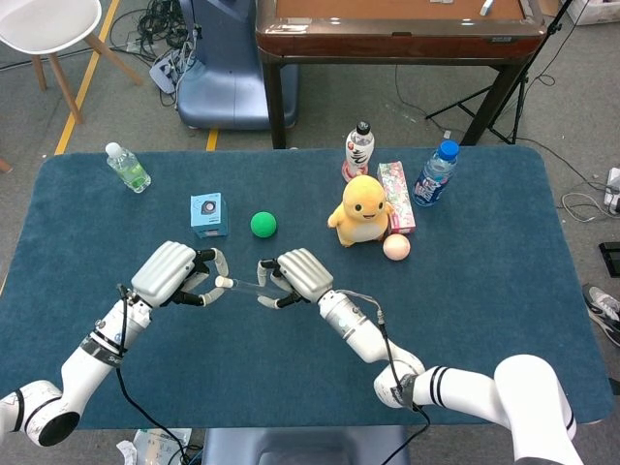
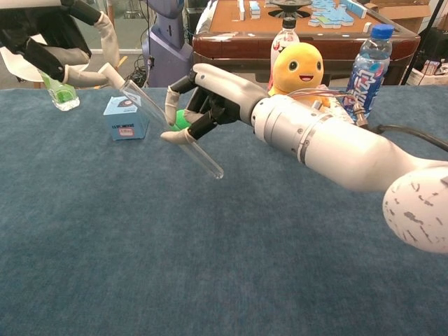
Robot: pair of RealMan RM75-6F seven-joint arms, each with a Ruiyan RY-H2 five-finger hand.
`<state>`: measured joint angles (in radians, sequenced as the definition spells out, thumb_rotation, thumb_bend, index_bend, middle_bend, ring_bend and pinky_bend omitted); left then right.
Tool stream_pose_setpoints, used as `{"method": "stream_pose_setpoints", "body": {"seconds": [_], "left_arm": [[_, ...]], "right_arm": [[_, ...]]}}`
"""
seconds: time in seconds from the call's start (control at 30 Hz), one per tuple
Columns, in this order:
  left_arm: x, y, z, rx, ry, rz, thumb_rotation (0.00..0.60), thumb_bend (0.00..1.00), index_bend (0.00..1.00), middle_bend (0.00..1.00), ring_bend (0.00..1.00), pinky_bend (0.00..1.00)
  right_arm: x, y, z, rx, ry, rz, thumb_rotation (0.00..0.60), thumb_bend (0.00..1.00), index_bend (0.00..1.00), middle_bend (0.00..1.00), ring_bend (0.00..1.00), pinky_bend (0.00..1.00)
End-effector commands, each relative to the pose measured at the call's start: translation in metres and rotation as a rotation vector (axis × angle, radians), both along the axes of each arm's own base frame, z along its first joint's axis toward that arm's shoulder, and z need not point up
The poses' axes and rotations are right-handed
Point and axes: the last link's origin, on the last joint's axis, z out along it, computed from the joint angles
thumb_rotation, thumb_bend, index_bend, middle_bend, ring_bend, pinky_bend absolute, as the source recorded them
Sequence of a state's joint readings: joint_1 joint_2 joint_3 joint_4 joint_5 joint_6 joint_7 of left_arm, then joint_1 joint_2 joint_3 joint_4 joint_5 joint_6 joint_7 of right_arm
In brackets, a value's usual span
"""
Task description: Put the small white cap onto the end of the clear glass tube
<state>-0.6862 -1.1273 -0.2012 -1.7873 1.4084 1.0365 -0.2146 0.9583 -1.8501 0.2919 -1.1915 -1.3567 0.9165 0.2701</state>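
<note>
We pinch the white cap in our left hand, right at the mouth of the glass tube gripped by our right hand; align axes, press gently.

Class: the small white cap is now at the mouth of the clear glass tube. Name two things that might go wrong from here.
1. The right hand holds the clear glass tube mid-length and tilted; a push from the small white cap might slide or tip it.
2. The left hand only pinches the cap, so off-axis contact might knock it loose.
</note>
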Motion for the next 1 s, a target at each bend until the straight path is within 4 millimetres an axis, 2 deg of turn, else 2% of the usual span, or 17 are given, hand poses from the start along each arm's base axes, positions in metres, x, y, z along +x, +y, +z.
{"method": "stream_pose_setpoints", "body": {"seconds": [0.03, 1.0], "left_arm": [[0.0000, -0.0001, -0.0005, -0.002, 0.001, 0.000, 0.600, 0.31, 0.54, 1.00, 1.00, 1.00], [0.0043, -0.0016, -0.0043, -0.036, -0.037, 0.013, 0.600, 0.31, 0.54, 1.00, 1.00, 1.00]], "right_arm": [[0.0001, 0.0002, -0.0002, 0.000, -0.002, 0.000, 0.600, 0.48, 0.62, 0.95, 1.00, 0.97], [0.0033, 0.0004, -0.0047, -0.007, -0.024, 0.000, 0.600, 0.48, 0.62, 0.95, 1.00, 0.97]]}}
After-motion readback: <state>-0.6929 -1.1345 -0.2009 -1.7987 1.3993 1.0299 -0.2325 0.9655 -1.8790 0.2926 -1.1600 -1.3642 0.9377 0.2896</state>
